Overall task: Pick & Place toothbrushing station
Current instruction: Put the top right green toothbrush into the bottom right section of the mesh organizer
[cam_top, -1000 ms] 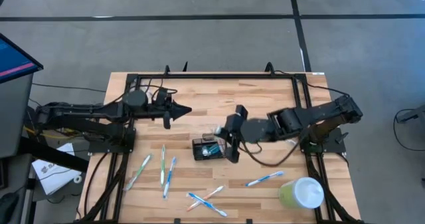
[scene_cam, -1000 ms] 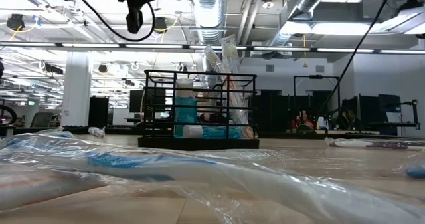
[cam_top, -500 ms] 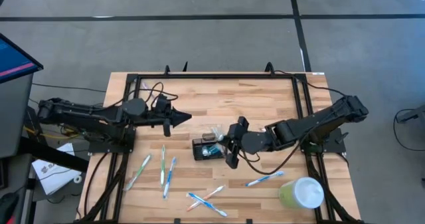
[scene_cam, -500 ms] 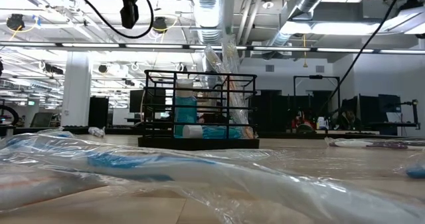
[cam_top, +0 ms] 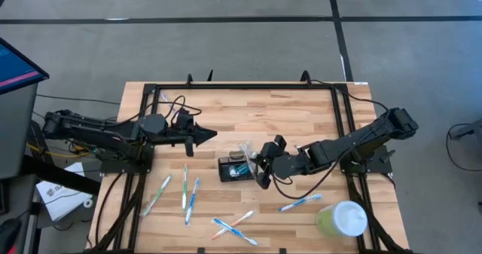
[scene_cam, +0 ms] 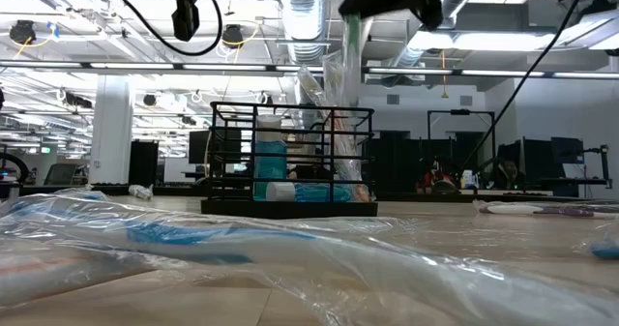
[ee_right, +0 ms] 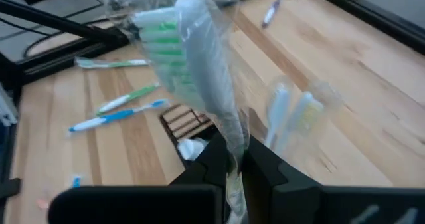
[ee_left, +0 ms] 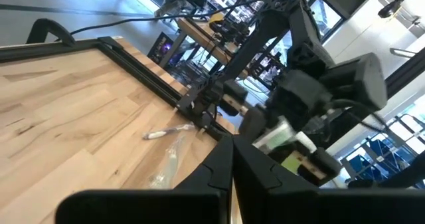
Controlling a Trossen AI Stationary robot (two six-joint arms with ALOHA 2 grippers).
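Wooden table (cam_top: 248,114) framed in black rail, strewn with wrapped toothbrushes along its near edge. Pale green cup (cam_top: 341,219) with white lid parked at the near right corner. Toothbrushing station (cam_top: 236,168), a small black wire holder, standing near mid-table with brushes already upright inside. Right gripper (cam_top: 263,166) just beside the station, pinched shut on a plastic-wrapped green-bristled toothbrush (ee_right: 199,84), raised above the holder. Left gripper (cam_top: 211,134) closed and empty, waiting well apart on the left. Step judged: placing. Next: lining the handle over a slot, lowering, releasing. No legible brand or writing.
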